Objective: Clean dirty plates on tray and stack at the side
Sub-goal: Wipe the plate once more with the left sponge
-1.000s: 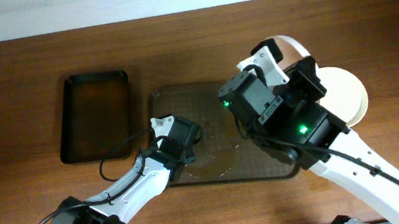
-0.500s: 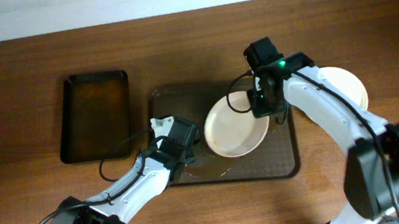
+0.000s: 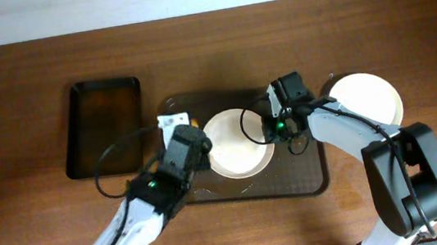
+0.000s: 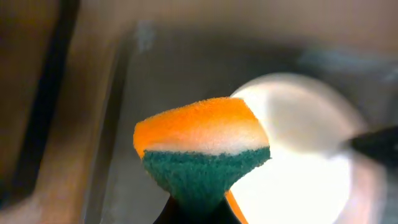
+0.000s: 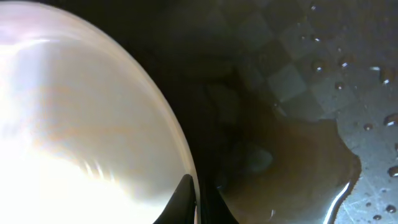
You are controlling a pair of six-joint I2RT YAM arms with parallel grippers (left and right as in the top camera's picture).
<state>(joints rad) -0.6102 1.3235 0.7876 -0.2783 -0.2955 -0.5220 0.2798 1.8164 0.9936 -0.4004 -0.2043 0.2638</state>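
A white plate (image 3: 237,143) with a faint orange tint lies on the dark tray (image 3: 307,174). My right gripper (image 3: 272,125) is shut on its right rim. The right wrist view shows its fingers (image 5: 186,199) pinching the plate's edge (image 5: 81,124) over the wet tray (image 5: 298,124). My left gripper (image 3: 174,127) is shut on an orange, white and green sponge (image 4: 202,146). It holds the sponge above the tray's left part, just left of the plate (image 4: 305,162) and apart from it. A plain white plate (image 3: 368,99) lies on the table right of the tray.
A smaller black tray (image 3: 103,127) sits on the table left of the dark tray. Water drops and a puddle lie on the dark tray (image 5: 348,168). Both arms reach in from the front edge.
My right gripper has brought the plate down and left onto the tray's middle. My left arm has lifted and turned, and the sponge sits a little farther back.
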